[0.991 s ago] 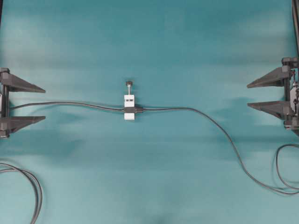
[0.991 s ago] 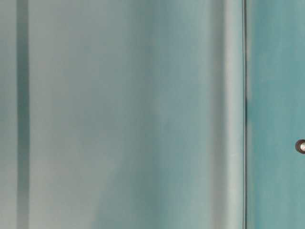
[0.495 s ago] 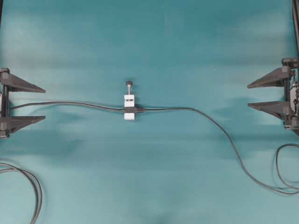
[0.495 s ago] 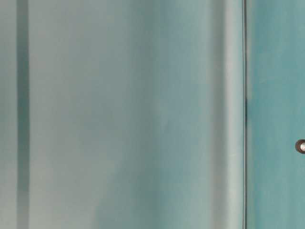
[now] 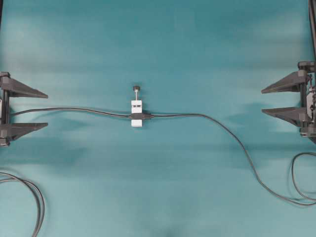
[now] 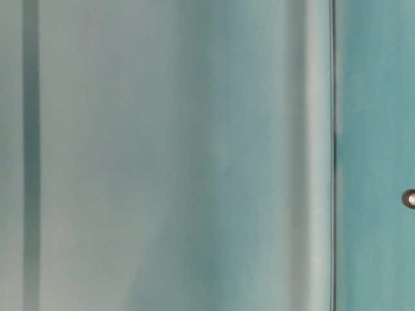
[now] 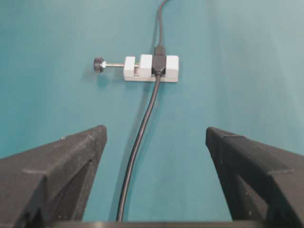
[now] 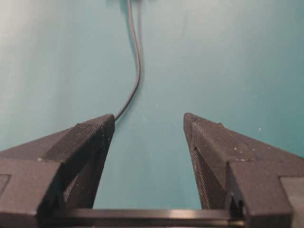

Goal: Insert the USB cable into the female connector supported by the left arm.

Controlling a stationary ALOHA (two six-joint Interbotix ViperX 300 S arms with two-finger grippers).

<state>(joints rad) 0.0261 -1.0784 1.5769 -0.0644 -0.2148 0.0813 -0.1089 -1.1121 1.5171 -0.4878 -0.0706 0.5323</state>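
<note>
The female connector [image 5: 137, 114] lies mid-table, a black piece held in a white block with a screw and dark knob [image 5: 136, 88]; the left wrist view shows the connector [image 7: 151, 69] ahead. Its thin cable [image 5: 74, 109] runs left, between the fingers of my open left gripper [image 5: 47, 110] [image 7: 156, 129] and lying on the table. The USB cable [image 5: 222, 129] [image 8: 137, 61] runs right from the block, its plug [image 5: 148, 116] in line against the socket; I cannot tell whether it is seated. My right gripper [image 5: 262, 101] [image 8: 148, 116] stands open at the right edge, holding nothing.
A teal cloth [image 5: 158, 39] covers the table. Cable loops lie at the lower left [image 5: 34, 197] and lower right [image 5: 295, 173]. The table-level view is a blur of teal surfaces with a small round thing [image 6: 408, 198] at its right edge.
</note>
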